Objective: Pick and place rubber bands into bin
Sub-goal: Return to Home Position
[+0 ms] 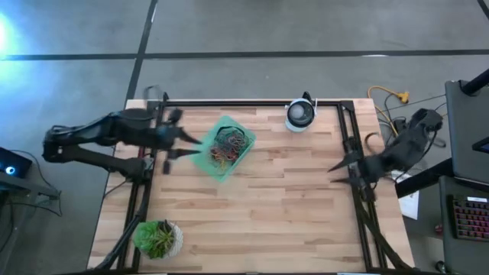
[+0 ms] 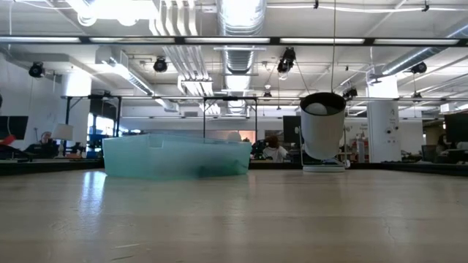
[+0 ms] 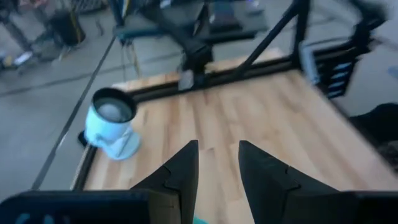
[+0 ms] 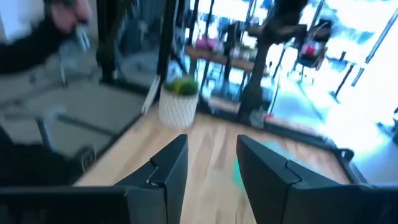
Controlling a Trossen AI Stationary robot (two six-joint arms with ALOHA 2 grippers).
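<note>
The teal bin [image 1: 223,149] stands on the left half of the wooden table, tilted askew, with a tangle of coloured rubber bands [image 1: 228,145] lying inside it. In the low view the bin [image 2: 175,155] rests flat on its base. My left gripper [image 1: 189,147] hangs open in the air by the bin's left side, nothing between its fingers [image 3: 186,163]. My right gripper [image 1: 336,164] is open at the table's right edge, raised and pointing toward the table's left side; its wrist view shows nothing between the fingers [image 4: 168,163]. Neither gripper shows in the low view.
A white-and-black round device [image 1: 300,114] stands at the far edge and a potted green plant [image 1: 158,238] at the near left corner. Black frame rails [image 1: 252,102] run along the far, left and right sides. Bare wood lies between the bin and my right gripper.
</note>
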